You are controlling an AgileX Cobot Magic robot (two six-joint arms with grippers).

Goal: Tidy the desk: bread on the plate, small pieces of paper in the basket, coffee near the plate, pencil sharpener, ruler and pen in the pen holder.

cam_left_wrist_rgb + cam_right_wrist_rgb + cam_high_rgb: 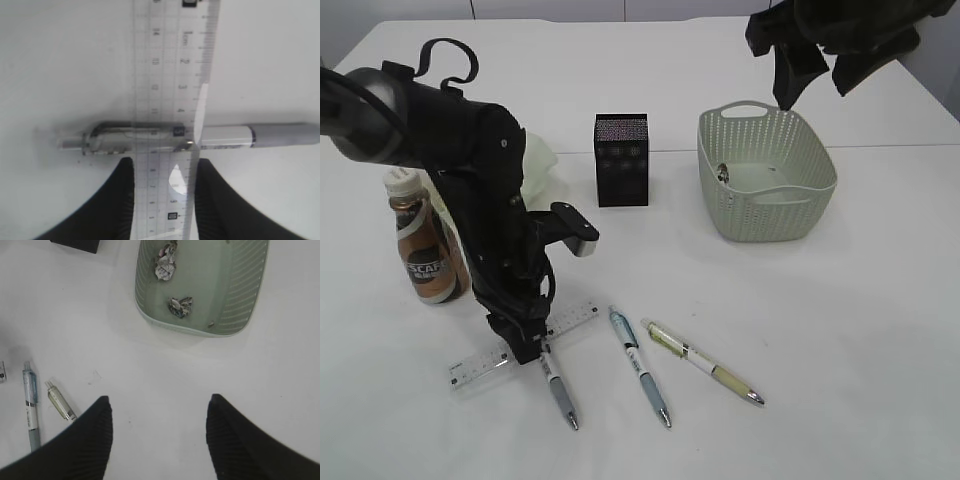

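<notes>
White desk (880,340), ruler (172,100) between left pincer (164,192) fingers

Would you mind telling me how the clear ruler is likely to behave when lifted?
The ruler looks thin and flat, so probably light and slightly bendy. It lies across a pen, which may roll when disturbed. Its smooth plastic could slip between the left gripper's jaws.

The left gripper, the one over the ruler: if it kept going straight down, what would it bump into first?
Most likely the ruler. The left gripper has a finger on each long edge of it. The grey pen crosses just ahead, apparently under the clear ruler, then comes the desk.
</notes>
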